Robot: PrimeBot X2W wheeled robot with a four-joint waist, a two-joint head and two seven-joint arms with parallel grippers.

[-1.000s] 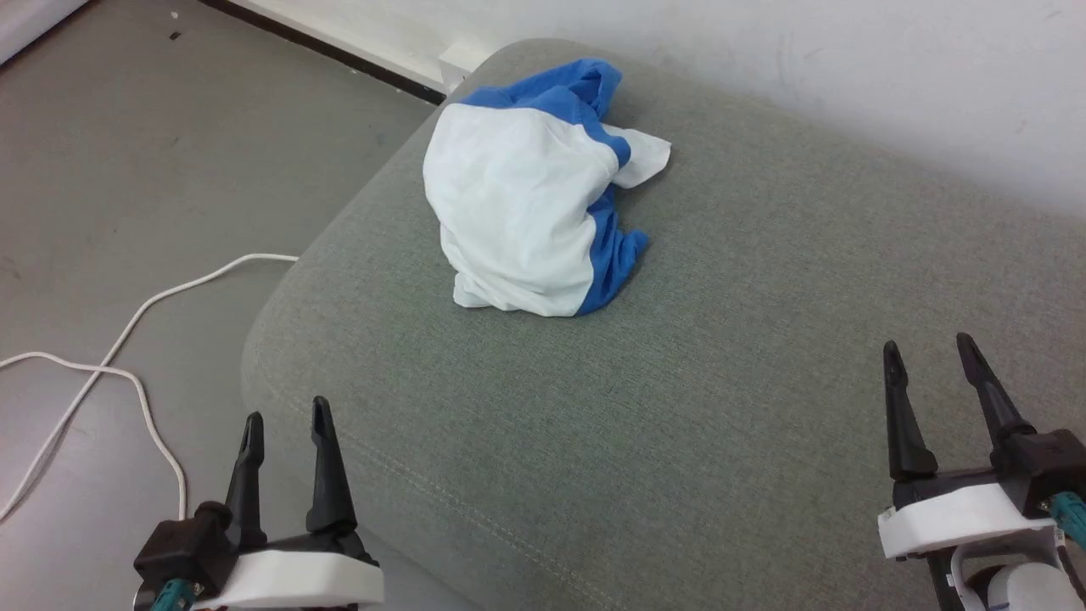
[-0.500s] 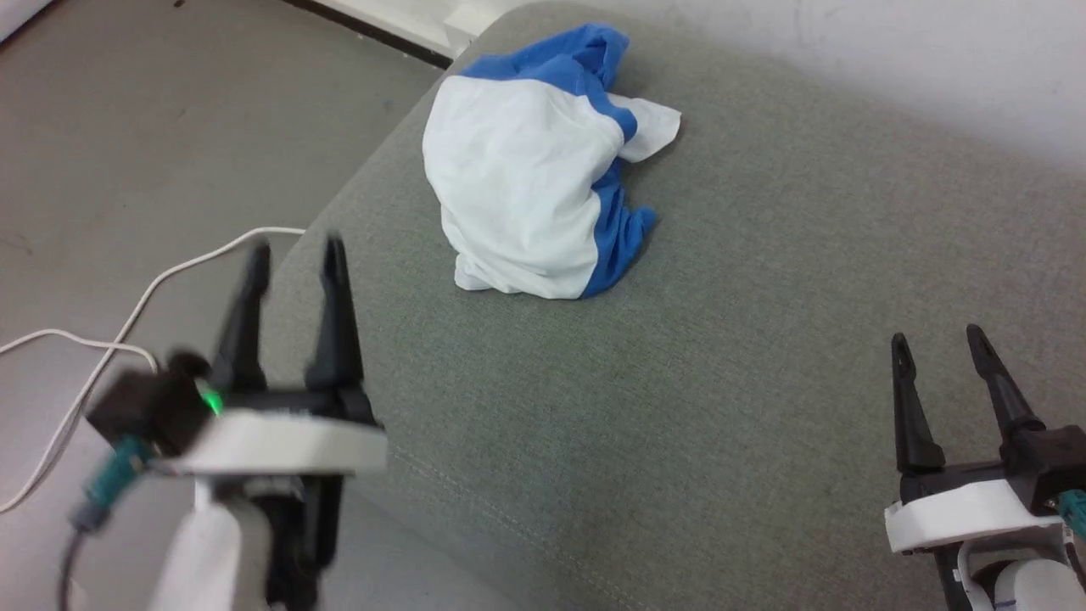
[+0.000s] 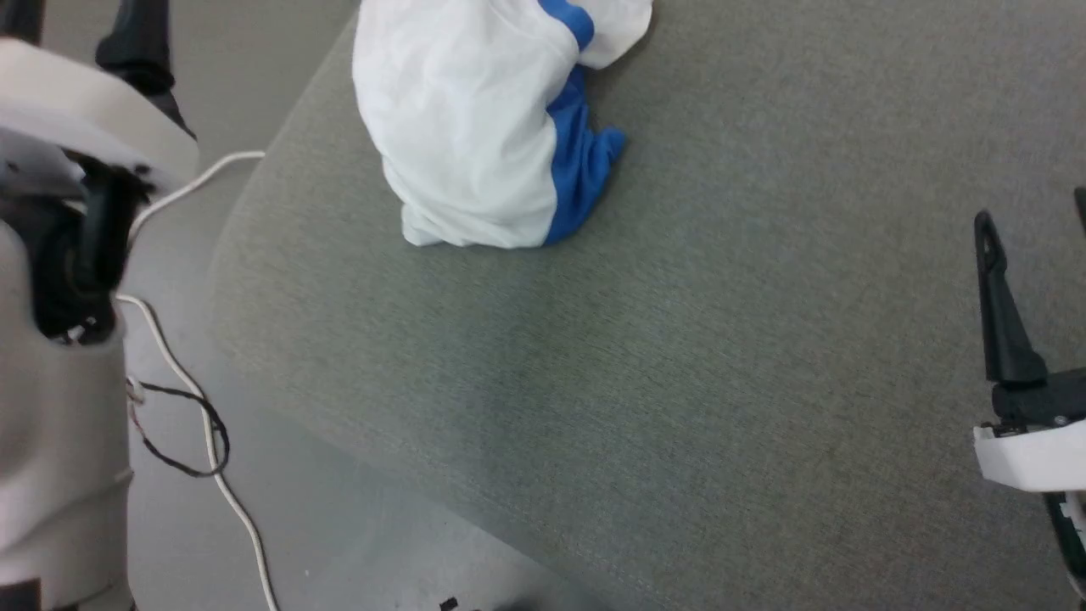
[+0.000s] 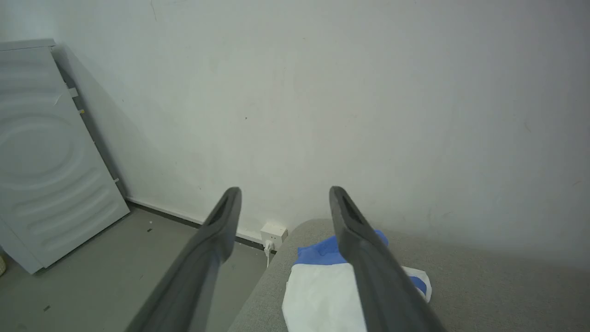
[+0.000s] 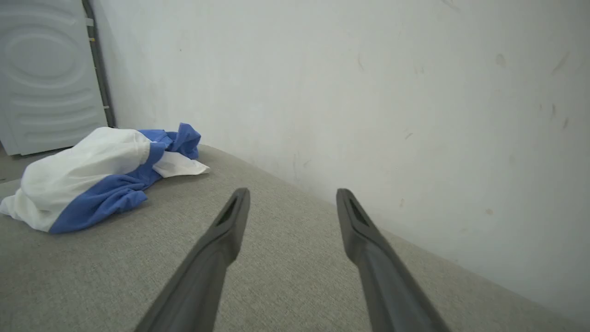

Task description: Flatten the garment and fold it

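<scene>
Looking down from the head view, you had the garment [image 3: 462, 127] lying crumpled in a heap on the grey cushion [image 3: 679, 382], near the cushion's rounded left edge. Its white body was uppermost, a blue band ran down its right side, and its top was cut off by the frame. The right gripper [image 3: 1035, 216] hung at the right edge of that view over bare cushion, well apart from the garment. In the right wrist view its fingers [image 5: 221, 244] stood wide apart with nothing between them, and the heap lay off to the left before the pale wall [image 5: 368, 92]. The left forearm [image 3: 51, 424] stood blurred at the left edge, over the floor beside the cushion. In the left wrist view the left gripper [image 4: 283, 193] had its fingers equally spread and empty, pointing toward the wall, with the garment low in the frame and partly hidden behind one finger. A white ribbed panel [image 4: 41, 161] leaned in the corner and a wall socket [image 4: 273, 230] sat by the cushion's far end. A white cable [image 3: 195, 382] and a thin dark wire [image 3: 204, 441] trailed across the floor.
</scene>
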